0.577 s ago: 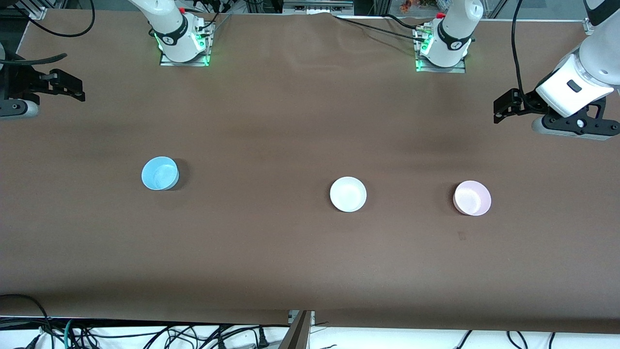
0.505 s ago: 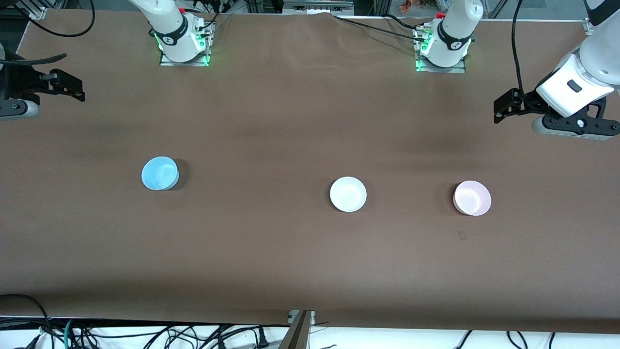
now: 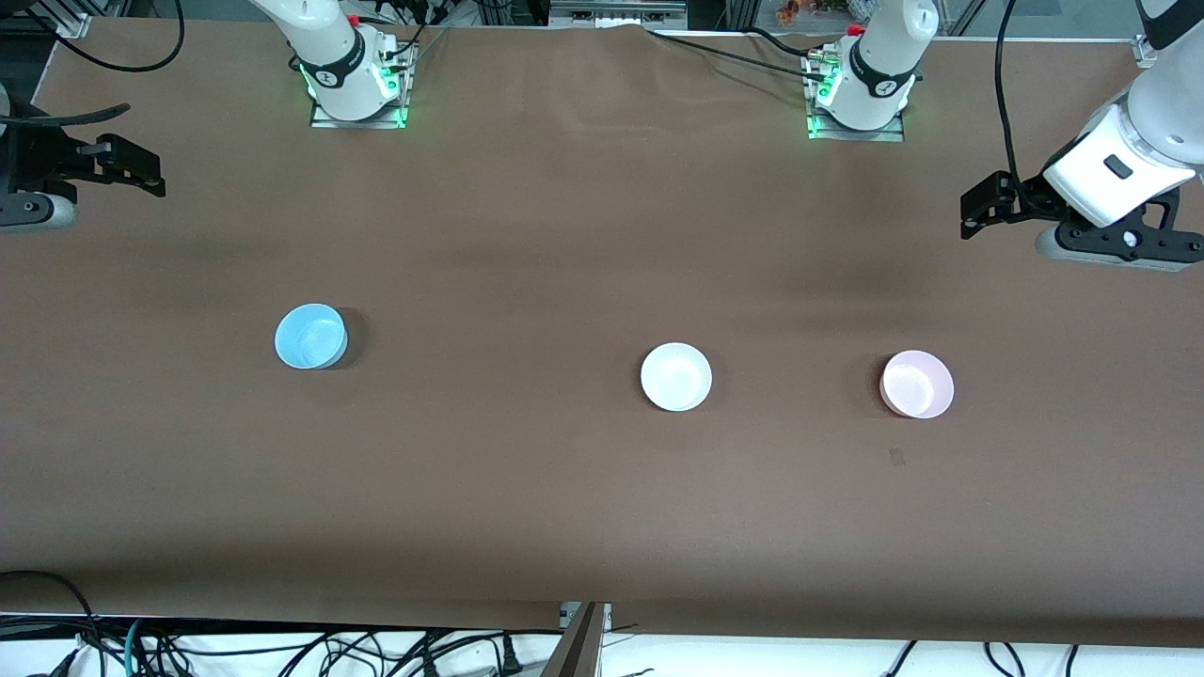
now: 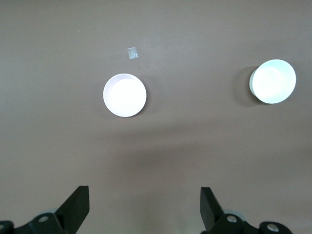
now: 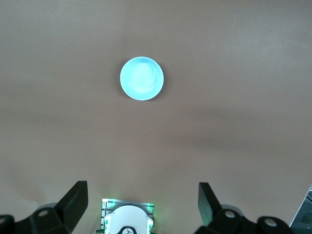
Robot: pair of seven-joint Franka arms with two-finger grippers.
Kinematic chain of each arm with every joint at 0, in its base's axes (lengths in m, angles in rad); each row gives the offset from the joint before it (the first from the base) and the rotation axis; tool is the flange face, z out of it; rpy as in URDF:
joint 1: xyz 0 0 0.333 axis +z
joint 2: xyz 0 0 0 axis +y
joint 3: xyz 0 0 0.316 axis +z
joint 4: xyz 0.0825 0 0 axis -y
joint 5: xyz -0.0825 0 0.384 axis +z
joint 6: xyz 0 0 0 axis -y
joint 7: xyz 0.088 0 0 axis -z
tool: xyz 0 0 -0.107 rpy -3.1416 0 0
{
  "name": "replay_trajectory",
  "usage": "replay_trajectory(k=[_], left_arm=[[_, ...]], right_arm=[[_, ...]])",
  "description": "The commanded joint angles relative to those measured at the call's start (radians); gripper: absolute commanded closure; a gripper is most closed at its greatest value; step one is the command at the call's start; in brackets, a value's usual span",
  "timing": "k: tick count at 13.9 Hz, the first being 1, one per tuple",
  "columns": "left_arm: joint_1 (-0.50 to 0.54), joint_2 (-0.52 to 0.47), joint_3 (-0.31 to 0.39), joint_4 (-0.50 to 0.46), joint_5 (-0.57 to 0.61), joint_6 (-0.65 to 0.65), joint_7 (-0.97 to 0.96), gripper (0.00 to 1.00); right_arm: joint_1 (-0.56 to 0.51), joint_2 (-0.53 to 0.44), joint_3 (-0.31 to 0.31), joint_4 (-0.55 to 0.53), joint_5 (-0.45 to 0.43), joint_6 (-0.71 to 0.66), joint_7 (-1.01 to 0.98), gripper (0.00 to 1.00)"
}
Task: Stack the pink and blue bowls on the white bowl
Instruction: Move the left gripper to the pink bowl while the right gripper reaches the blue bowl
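Three bowls sit apart on the brown tabletop (image 3: 564, 235), none stacked, while both arms hang high at the table's ends.

Going across the front view from the right arm's end: the right gripper (image 3: 141, 179) hovers over the tabletop's edge there, its fingers (image 5: 73, 200) spread wide and holding nothing. The blue bowl (image 3: 310, 336) stands upright toward that end, alone. The white bowl (image 3: 675, 377) rests near the middle, a little nearer the front camera than the blue one. The pink bowl (image 3: 917, 384) sits beside the white one toward the left arm's end, well apart from it, with a small mark (image 3: 896, 458) on the cloth just nearer the camera. The left gripper (image 3: 983, 202) hovers over the left arm's end, its fingers (image 4: 78, 207) wide apart and empty.
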Motion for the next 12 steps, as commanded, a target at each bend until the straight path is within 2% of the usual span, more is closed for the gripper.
replay_trajectory(k=[1, 4, 7, 12], left_arm=[[0.049, 0.059, 0.002, 0.007, -0.014, -0.005, 0.030, 0.00], [0.137, 0.152, 0.001, 0.009, -0.010, 0.113, 0.081, 0.00], [0.151, 0.299, 0.002, 0.006, -0.013, 0.274, 0.093, 0.00], [0.188, 0.439, 0.001, 0.003, -0.016, 0.427, 0.095, 0.00]], right_arm=[[-0.005, 0.006, 0.003, 0.017, -0.009, -0.004, -0.010, 0.00], [-0.005, 0.006, 0.003, 0.017, -0.009, -0.004, -0.010, 0.00], [-0.005, 0.023, 0.003, 0.015, -0.006, -0.004, -0.012, 0.00], [-0.008, 0.070, 0.001, 0.015, -0.003, 0.006, 0.002, 0.00]])
